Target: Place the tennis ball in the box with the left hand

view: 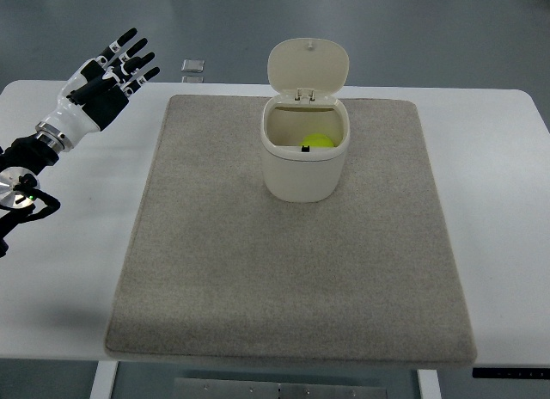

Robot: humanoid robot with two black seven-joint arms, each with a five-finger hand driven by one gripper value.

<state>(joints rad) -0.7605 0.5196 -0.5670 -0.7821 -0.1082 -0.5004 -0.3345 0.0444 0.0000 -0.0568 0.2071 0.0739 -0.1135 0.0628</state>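
A yellow-green tennis ball (319,141) lies inside the cream box (302,177), whose hinged lid (308,67) stands open at the back. The box sits on the far middle of the grey mat (258,270). My left hand (112,76) hovers over the table's far left corner, well left of the box, with its fingers spread and nothing in them. The right arm does not show.
The mat covers most of the white table (507,201). A small clear packet (193,68) lies just beyond the table's far edge, between the hand and the box. The left arm's black wrist and joints (21,188) run along the picture's left edge.
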